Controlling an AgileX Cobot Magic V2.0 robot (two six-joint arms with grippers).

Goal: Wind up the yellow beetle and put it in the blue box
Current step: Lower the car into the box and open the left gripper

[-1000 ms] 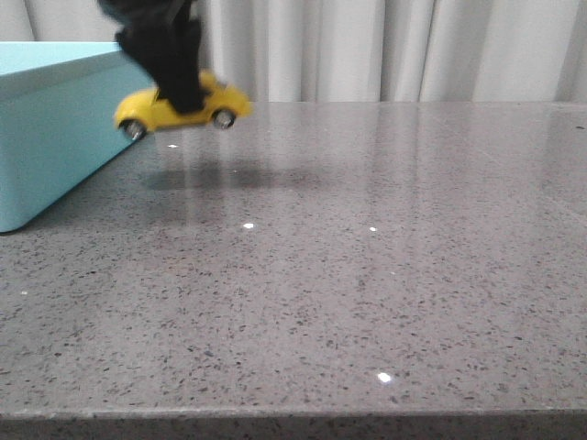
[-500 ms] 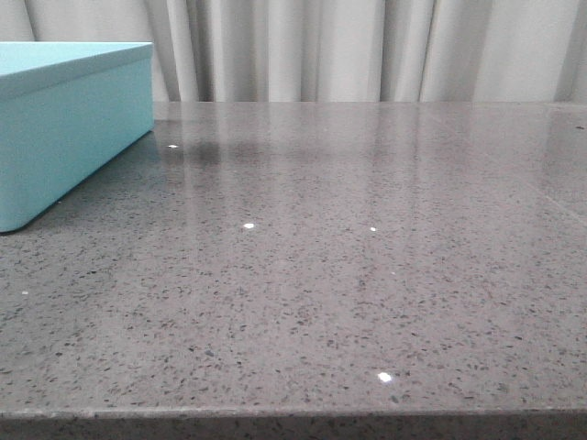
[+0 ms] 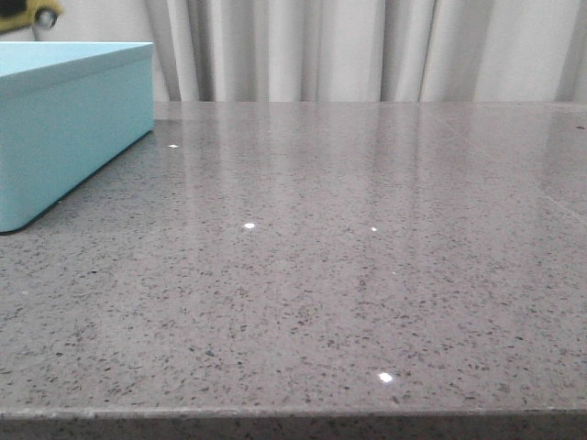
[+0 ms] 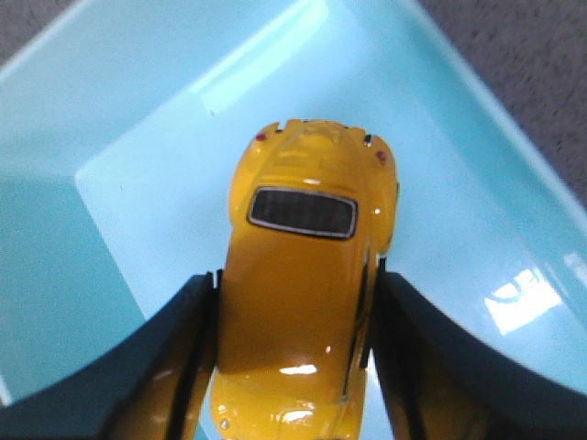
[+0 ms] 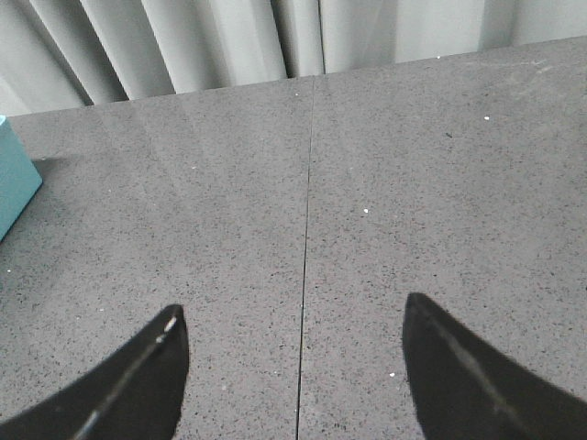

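The yellow beetle is clamped between the black fingers of my left gripper, held in the air over the open inside of the blue box. In the front view only a corner of the yellow beetle shows at the top left edge, above the blue box standing at the table's left. My right gripper is open and empty above the bare grey table; a corner of the blue box shows at that view's edge.
The grey speckled stone table has a thin seam running through it. Pale curtains hang behind the table's far edge.
My left gripper carried the beetle up and to the left, from beside the box's right corner, out of the front view, to above the box.
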